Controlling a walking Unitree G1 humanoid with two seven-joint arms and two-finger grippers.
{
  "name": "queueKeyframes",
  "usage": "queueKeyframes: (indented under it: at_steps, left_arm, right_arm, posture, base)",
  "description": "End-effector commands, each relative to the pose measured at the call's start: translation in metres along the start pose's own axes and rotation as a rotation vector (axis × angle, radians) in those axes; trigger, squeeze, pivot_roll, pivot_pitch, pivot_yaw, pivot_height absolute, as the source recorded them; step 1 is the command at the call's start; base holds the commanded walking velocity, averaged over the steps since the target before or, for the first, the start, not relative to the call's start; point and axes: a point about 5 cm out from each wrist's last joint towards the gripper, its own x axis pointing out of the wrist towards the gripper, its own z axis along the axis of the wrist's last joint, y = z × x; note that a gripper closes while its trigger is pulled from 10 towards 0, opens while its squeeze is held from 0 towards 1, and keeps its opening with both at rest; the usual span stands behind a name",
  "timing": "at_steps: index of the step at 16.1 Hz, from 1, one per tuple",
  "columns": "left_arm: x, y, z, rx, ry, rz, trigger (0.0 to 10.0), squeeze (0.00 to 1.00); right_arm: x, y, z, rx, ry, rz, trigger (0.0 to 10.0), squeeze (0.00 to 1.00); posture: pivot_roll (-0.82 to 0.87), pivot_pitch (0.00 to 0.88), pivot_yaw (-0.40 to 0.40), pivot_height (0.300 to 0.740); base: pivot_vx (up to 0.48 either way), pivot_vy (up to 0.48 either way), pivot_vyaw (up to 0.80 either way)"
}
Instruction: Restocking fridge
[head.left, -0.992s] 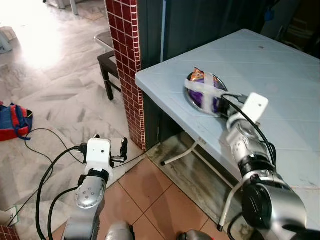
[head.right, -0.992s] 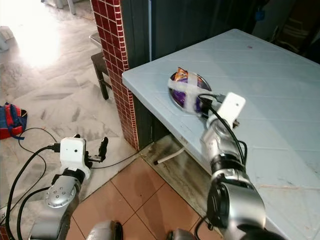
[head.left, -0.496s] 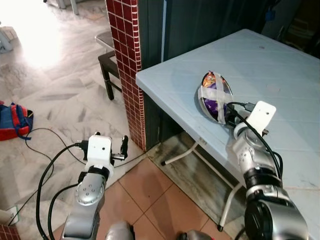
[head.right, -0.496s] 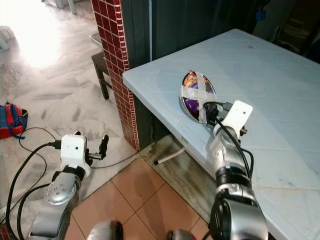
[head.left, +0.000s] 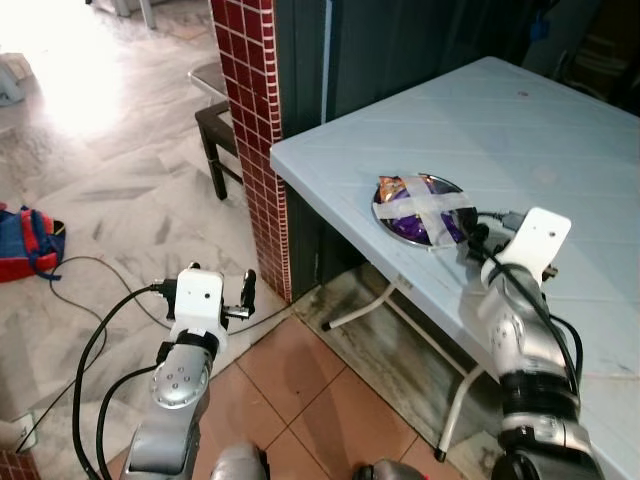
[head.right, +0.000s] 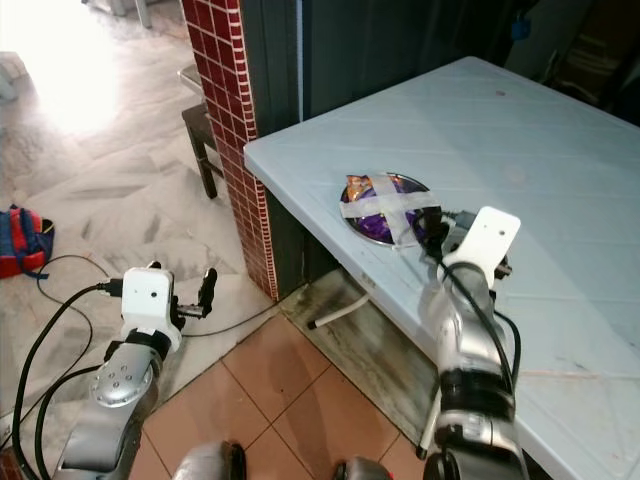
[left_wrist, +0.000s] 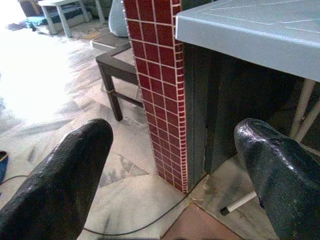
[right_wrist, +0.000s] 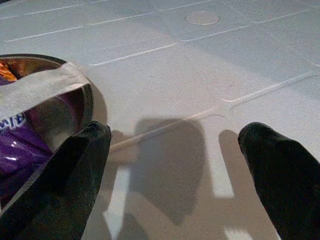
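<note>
Head-camera scene: a pale blue table (head.left: 560, 130) stands beside a pillar of dark red tiles (head.left: 250, 120), with its corner toward the robot. Near the table's front edge lies a round metal bowl (head.left: 421, 210), flat on the surface, holding a purple snack packet (head.left: 415, 222) with an orange corner; two strips of pale tape (head.left: 428, 203) cross over the bowl's mouth in an X. The right gripper (right_wrist: 175, 165) rests low over the table just beside the bowl, on the side away from the pillar. In the right wrist view its two black fingers (right_wrist: 65, 175) are spread wide apart with nothing between them but bare table; the bowl's rim sits next to one finger, and whether finger and rim touch cannot be told. The left gripper (left_wrist: 170, 165) is held over the floor at about table height, well apart from the table; its fingers (head.left: 247, 290) are likewise spread wide and hold nothing, and its wrist camera looks toward the base of the tiled pillar and a white table leg (left_wrist: 240, 202). On the marble floor (head.left: 120, 190) lie a black cable (head.left: 90, 275) and, at the left edge, a red and blue backpack (head.left: 28, 240). A small dark stool (head.left: 222, 130) stands behind the pillar.
</note>
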Motion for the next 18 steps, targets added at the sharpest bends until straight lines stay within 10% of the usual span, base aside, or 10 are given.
queueKeyframes:
  at_steps: [1, 12, 18]
  left_arm:
    - [0.001, 0.003, 0.0, 0.009, 0.003, 0.012, 10.0, 0.0]
    - [0.002, 0.003, 0.001, 0.006, 0.003, 0.022, 10.0, 0.0]
    - [0.001, 0.003, -0.001, 0.014, 0.013, 0.017, 10.0, 0.0]
  right_arm:
    - [-0.008, 0.004, 0.004, -0.009, -0.009, 0.021, 10.0, 0.0]
    - [0.007, 0.034, 0.014, -0.009, 0.005, 0.154, 10.0, 0.0]
    - [0.006, 0.024, -0.008, -0.083, 0.136, 0.094, 10.0, 0.0]
  posture:
    - [0.07, 0.019, 0.005, 0.74]
    - [0.09, 0.018, 0.001, 0.74]
    - [0.09, 0.019, 0.006, 0.74]
  base:
    - [0.0, 0.0, 0.0]
    - [0.0, 0.0, 0.0]
    - [0.0, 0.0, 0.0]
